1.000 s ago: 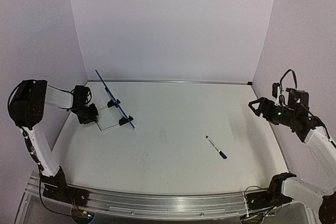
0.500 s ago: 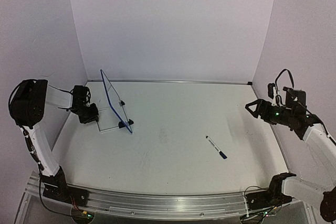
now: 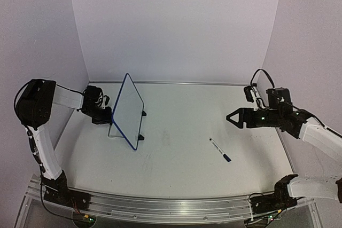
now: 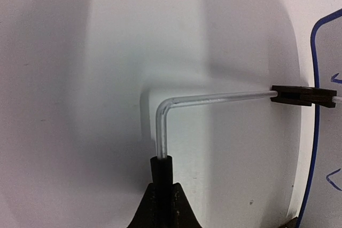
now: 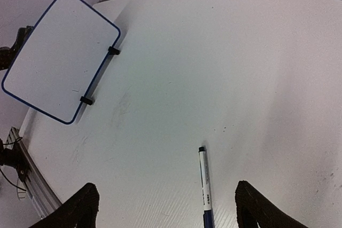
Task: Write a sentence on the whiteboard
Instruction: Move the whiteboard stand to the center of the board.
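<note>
The whiteboard (image 3: 128, 108) stands tilted at the left of the table, its white face in a thin blue frame turned to the right. It also shows in the right wrist view (image 5: 59, 54), where the face looks blank; no sentence shows. My left gripper (image 3: 101, 115) is behind the board, shut on the black-capped end of its bent metal wire stand (image 4: 165, 132). The board's blue edge (image 4: 315, 78) is at the right of the left wrist view. My right gripper (image 3: 232, 117) is open and empty above the table. A white marker with a blue end (image 5: 205, 185) lies between its fingers, below them.
The marker (image 3: 219, 150) lies flat on the white table right of centre. Lilac walls close the back and both sides. The metal rail (image 3: 160, 204) with the arm bases runs along the near edge.
The whiteboard has swung from edge-on to face right and moved right with my left gripper. My right gripper has moved left toward the table's middle, over the marker.
</note>
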You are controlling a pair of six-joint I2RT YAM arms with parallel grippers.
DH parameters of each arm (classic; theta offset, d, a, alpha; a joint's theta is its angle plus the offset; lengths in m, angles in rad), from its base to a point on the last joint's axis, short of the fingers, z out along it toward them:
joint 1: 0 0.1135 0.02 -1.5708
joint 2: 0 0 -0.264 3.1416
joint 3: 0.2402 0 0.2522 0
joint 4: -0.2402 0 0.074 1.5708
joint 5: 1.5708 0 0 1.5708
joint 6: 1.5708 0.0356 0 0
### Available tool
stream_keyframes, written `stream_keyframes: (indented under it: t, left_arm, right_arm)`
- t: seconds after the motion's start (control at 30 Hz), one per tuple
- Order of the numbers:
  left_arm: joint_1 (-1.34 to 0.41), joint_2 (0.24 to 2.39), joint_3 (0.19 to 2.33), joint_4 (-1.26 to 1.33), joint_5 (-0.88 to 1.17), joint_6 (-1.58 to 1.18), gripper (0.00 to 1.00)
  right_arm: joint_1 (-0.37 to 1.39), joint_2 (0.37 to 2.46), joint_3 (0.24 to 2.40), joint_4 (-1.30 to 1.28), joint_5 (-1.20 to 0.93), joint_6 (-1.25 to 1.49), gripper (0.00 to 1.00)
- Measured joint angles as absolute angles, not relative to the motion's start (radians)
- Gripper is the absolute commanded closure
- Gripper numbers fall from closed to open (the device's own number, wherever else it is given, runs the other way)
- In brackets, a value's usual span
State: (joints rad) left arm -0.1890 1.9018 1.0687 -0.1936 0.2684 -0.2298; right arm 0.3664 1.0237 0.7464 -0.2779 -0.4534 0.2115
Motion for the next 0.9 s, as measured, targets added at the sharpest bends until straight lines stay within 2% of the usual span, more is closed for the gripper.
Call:
stream_keyframes:
  t: [0.23,0.43,0.57,0.6,0.8,0.9]
  left_arm:
    - [-0.279,1.926,1.102,-0.218,0.379,-0.125,1.00]
    - [-0.321,1.969,1.148,-0.255,0.466,-0.052,0.99]
    - [-0.336,1.987,1.174,-0.271,0.487,-0.029,0.86]
    - [-0.337,1.988,1.175,-0.272,0.490,-0.026,0.79]
    - [-0.347,1.974,1.176,-0.290,0.495,-0.055,0.60]
    - [-0.351,1.937,1.176,-0.318,0.439,-0.088,0.42]
  right_arm:
    - [0.551,1.145,0.747,-0.196,-0.408,0.194,0.15]
    - [0.771,1.297,0.765,-0.067,-0.315,0.179,0.18]
    - [0.881,1.397,0.767,0.060,-0.268,0.180,0.19]
    - [0.901,1.419,0.770,0.079,-0.258,0.180,0.20]
    - [1.025,1.642,0.852,0.233,-0.201,0.170,0.25]
    - [1.044,1.742,0.908,0.279,-0.200,0.162,0.31]
